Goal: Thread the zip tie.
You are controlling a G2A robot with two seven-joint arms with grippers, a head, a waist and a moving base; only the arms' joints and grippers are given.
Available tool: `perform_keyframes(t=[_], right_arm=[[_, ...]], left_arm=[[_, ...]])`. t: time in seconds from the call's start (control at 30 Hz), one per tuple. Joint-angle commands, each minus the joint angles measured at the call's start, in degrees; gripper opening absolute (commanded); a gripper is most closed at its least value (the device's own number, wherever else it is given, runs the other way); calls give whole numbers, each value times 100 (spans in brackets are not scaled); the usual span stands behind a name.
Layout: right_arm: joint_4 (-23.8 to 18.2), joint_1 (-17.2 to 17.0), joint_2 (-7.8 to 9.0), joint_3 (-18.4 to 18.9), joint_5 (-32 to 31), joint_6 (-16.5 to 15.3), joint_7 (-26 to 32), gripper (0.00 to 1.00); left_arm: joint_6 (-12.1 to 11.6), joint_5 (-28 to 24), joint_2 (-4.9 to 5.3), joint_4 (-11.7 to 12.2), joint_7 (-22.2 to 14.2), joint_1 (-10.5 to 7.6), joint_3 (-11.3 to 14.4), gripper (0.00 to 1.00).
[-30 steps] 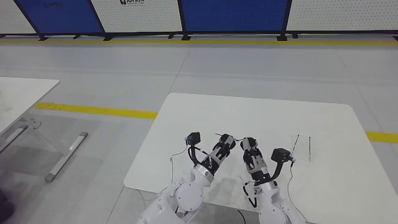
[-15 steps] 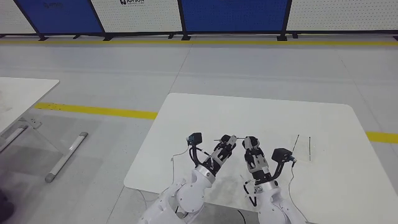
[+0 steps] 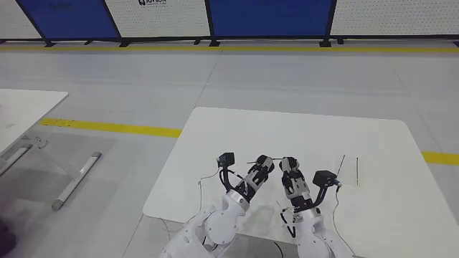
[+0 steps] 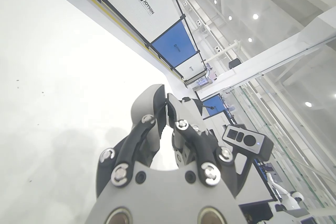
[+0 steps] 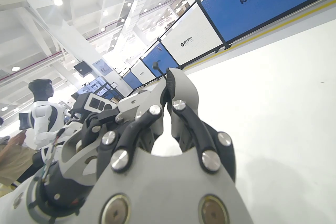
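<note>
My left gripper (image 4: 166, 97) is shut on a thin black zip tie (image 4: 162, 111), a short strand of which runs between its pads. My right gripper (image 5: 168, 78) is also shut on a zip tie (image 5: 159, 69), whose small head end sticks out past the fingertips. In the top view the left gripper (image 3: 262, 163) and the right gripper (image 3: 287, 165) are held side by side, close together, just above the near part of the white table (image 3: 301, 132). I cannot tell whether both hold the same tie.
Two spare black zip ties (image 3: 341, 165) (image 3: 357, 170) lie on the table to the right of the right arm. The table's far half is bare white surface. Blue and white panels (image 3: 269, 3) stand beyond the floor.
The left arm has edged slightly toward the right arm. Both grippers stay shut as before.
</note>
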Motion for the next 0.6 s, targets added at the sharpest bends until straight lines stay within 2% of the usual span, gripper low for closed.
perform_keyframes(t=[0.0,0.27,0.57], right_arm=[[2,1,-2,-1,-2,6,-6,0],[24,24,-16,-24,-21,28,-7,0],[116,83,-34,-73,-58,-8,16,0]], left_arm=[[2,-10,-2,3,-1,-3,-2,13],[24,-6,-5,13,-14,-16,-19,0],[-38,11,1,39,-109,-14,-40,0]])
